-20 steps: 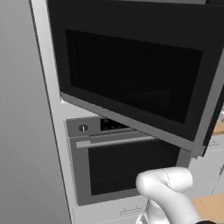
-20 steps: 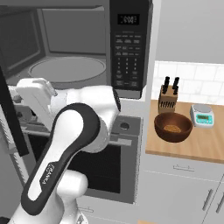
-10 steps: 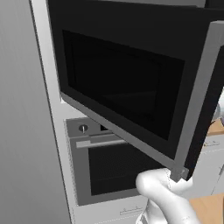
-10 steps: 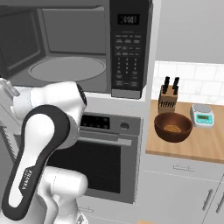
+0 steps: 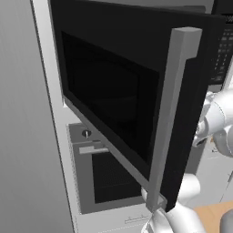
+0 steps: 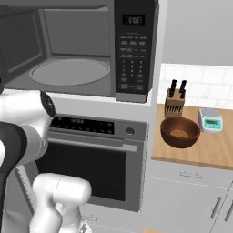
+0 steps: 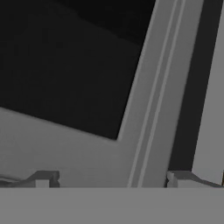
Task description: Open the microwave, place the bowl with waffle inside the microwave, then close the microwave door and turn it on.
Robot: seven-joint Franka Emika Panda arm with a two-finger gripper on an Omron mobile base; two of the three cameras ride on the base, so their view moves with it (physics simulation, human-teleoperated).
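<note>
Now swung much farther out than a second ago: microwave door, one only, standing wide open and seen at a slant in the left base view, with its single grey vertical handle at the near edge. Earlier stood partly open at an angle, window facing the camera. Arm shifted too, from the middle of the right base view to its far left edge. Left to right in the right base view: open cavity of the one microwave with one round turntable plate inside, then keypad panel with display; below, one oven with horizontal handle and round knob. Further right, on the wooden table: one knife block, one brown bowl holding the waffle, one small scale. Bowl unmoved, well apart from the microwave. Hand view: fingers spread wide apart, clamped on nothing, close before the door's dark window and grey frame.
</note>
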